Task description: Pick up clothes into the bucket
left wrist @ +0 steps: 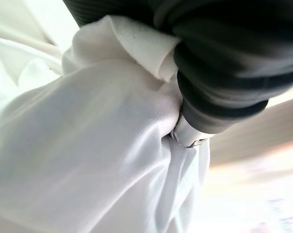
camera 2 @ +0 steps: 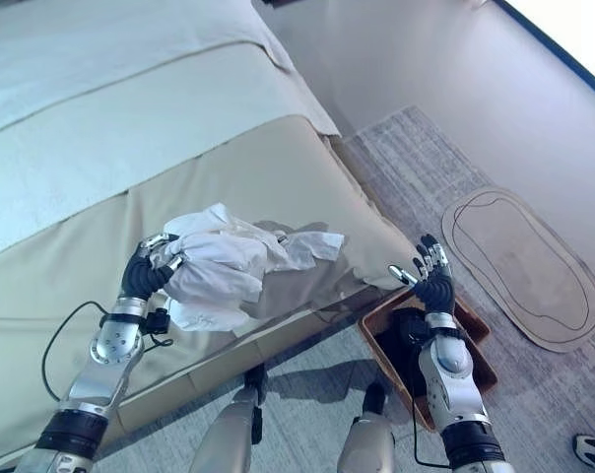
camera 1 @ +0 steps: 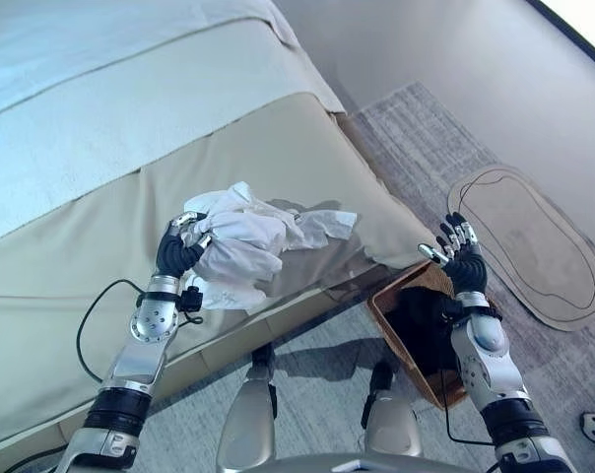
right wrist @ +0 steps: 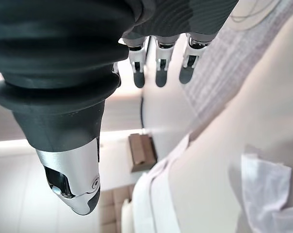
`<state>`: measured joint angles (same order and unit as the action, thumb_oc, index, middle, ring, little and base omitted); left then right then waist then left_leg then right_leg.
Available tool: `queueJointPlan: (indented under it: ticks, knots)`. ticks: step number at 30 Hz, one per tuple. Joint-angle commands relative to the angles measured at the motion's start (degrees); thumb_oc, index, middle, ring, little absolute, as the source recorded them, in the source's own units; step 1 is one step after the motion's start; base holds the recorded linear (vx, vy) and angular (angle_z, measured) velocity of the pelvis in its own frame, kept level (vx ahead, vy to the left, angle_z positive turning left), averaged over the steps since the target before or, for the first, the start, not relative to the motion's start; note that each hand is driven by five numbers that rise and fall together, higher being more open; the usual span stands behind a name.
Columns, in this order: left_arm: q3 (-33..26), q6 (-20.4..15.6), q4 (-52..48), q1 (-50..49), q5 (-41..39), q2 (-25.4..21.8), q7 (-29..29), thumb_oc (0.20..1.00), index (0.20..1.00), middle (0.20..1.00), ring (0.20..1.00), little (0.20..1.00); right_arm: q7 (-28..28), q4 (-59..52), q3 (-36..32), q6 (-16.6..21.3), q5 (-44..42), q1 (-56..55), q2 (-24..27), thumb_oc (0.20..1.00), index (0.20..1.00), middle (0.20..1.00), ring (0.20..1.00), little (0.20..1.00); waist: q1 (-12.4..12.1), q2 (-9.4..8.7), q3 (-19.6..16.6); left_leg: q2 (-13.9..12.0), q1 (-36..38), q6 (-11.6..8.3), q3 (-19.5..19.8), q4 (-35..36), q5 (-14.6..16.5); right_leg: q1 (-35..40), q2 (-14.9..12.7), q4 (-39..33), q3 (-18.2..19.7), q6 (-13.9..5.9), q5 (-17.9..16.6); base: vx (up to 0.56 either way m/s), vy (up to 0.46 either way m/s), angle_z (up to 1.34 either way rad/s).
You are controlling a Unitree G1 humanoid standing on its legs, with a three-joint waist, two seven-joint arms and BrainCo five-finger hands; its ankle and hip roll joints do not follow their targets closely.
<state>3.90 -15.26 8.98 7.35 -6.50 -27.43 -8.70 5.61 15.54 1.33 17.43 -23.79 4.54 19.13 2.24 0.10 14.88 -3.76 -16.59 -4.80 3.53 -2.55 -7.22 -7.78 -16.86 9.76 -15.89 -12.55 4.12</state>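
Crumpled white cloth garment grasped in my left robot hand, lifted above the beige bed.
My right robot hand hovers fingers spread, holding nothing, over the brown woven bucket on the floor.

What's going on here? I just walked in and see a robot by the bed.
The robot is gathering laundry. Its left hand is curled round a bunched white garment, held up over the edge of the bed. Its right hand is open and holds nothing, above the brown basket on the floor beside the bed. The garment is not yet in the basket.
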Motion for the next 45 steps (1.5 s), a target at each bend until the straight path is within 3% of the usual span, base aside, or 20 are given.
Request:
queueJointPlan:
  ticks: [1, 10, 14, 20, 21, 25, 37, 39, 45]
  knots:
    - [-1.0, -5.6, -6.5, 5.3, -5.1, -1.5, 1.4, 0.2, 0.2, 0.2, 0.2, 0.2, -0.7, -0.9, -2.0, 1.4, 1.2, 1.6, 1.1, 1.0, 1.0, 1.0, 1.0, 1.0, 0.0, -1.53, -3.4, 0.1, 3.2, 0.73, -1.9, -1.1, 4.1, -2.8, 2.2, -4.9, -0.6, 2.3, -9.5, 0.12, -0.039, 0.03]
    - [3.6, -4.4, -8.9, 17.3, -8.1, -2.1, 2.5, 0.2, 0.2, 0.2, 0.2, 0.2, -2.5, 1.1, 0.1, -0.4, 1.3, 0.1, 0.5, 1.0, 1.0, 1.0, 1.0, 1.0, 1.4, -0.73, -7.3, -0.5, 8.7, 0.51, -2.8, 0.8, 5.1, 1.8, 3.5, -6.3, -0.2, 2.33, -8.2, 0.09, -0.028, 0.0]
    - [7.1, -3.0, -3.9, 26.4, -6.9, -3.0, 0.1, 0.2, 0.2, 0.2, 0.2, 0.2, -3.8, 1.1, 2.4, -1.6, 1.4, -0.6, 0.8, 1.0, 1.0, 1.0, 1.0, 1.0, 2.6, -0.34, -8.6, -0.7, 10.3, 0.55, -3.6, 1.5, 5.3, 2.8, 4.0, -7.1, 0.5, 2.28, -8.3, 0.09, -0.013, -0.05]
    - [8.7, -0.6, 4.0, 30.5, 5.7, -4.8, -4.7, 0.2, 0.2, 0.2, 0.2, 0.2, -4.8, 0.2, 3.5, -2.3, 1.7, -2.4, 1.2, 1.0, 1.0, 1.0, 1.0, 1.0, 4.1, -0.25, -9.2, -0.8, 11.0, 0.81, -4.6, 1.7, 5.9, 2.8, 4.2, -7.8, 1.6, 2.09, -8.5, 0.03, -0.006, -0.1]
    - [8.1, -0.7, 6.3, 29.2, 3.6, -4.0, -4.1, 0.2, 0.2, 0.2, 0.2, 0.2, -4.8, -0.2, 3.3, -2.4, 1.5, -2.6, 1.2, 1.0, 1.0, 1.0, 1.0, 1.0, 4.4, -0.25, -9.1, -0.8, 10.8, 0.9, -4.8, 1.3, 6.1, 2.4, 4.2, -7.7, 1.9, 2.13, -8.6, -0.02, 0.005, -0.11]
    - [6.3, 0.0, 11.2, 27.2, 8.8, -5.0, -6.9, 0.2, 0.2, 0.2, 0.2, 0.2, -4.4, -1.4, 2.6, -2.0, 1.6, -2.6, 1.5, 1.0, 1.0, 1.0, 1.0, 1.0, 5.4, -0.48, -7.7, -0.7, 8.9, 1.04, -5.5, -0.7, 6.8, 0.3, 4.3, -7.1, 3.4, 2.24, -8.8, -0.08, 0.026, -0.26]
    - [3.6, 3.0, 20.1, 29.2, 22.6, -13.6, -13.9, 0.2, 0.2, 0.2, 0.2, 0.2, -2.7, -3.6, -0.6, 0.6, 0.2, -2.5, 3.2, 1.0, 1.0, 1.0, 1.0, 1.0, 7.1, -2.35, -1.9, -1.0, -1.9, 1.36, -6.8, -8.5, 8.0, -9.5, 3.7, -5.1, 6.7, 2.31, -10.8, -0.09, 0.021, -0.14]
    - [4.1, 4.3, 22.1, 29.8, 28.0, -16.3, -16.6, 0.2, 0.2, 0.2, 0.2, 0.2, -2.8, -4.1, -0.7, 1.4, -0.1, -2.4, 3.9, 1.0, 1.0, 1.0, 1.0, 1.0, 7.3, -2.82, -0.5, -0.9, -4.3, 1.57, -6.9, -10.2, 8.4, -11.8, 3.5, -4.3, 7.4, 2.32, -11.2, -0.08, 0.037, -0.05]
    - [4.4, 6.7, 26.8, 33.1, 31.4, -20.3, -20.1, 0.2, 0.2, 0.2, 0.2, 0.2, -3.2, -5.5, -0.7, 2.5, -2.1, -2.8, 4.9, 1.0, 1.0, 1.0, 1.0, 1.0, 8.0, -3.87, 1.8, -0.4, -8.7, 1.75, -7.4, -12.4, 8.8, -16.2, 3.0, -3.0, 8.5, 2.2, -11.8, -0.07, 0.029, -0.02]
